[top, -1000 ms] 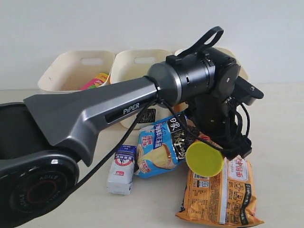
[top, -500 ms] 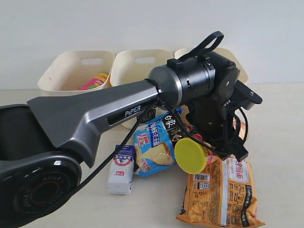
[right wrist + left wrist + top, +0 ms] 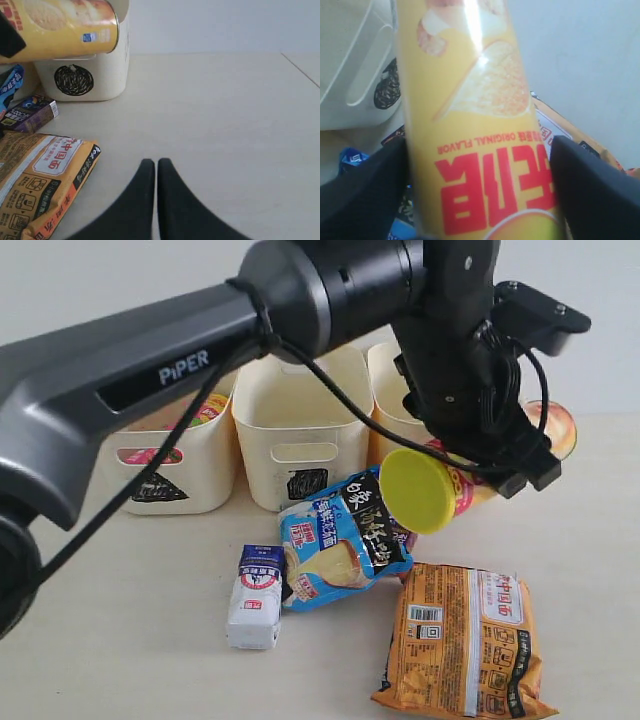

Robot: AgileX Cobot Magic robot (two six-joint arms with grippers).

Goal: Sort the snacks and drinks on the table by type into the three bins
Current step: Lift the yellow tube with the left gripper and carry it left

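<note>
Left gripper (image 3: 480, 187) jaws wide, clamping yellow chip tube (image 3: 470, 90) across body, right of centre in exterior view. Tube probably light, stiff, glossy, slippery; crushes if over-squeezed. Right gripper (image 3: 156, 200) closed, empty.

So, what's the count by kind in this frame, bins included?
Bins: 3: triangle bin, square bin, circle bin
Chip tubes: 2: yellow tube, pink tube
Bags: 2: blue bag, orange bag
Small boxes: 2: white carton, purple box
Total: 9
</note>
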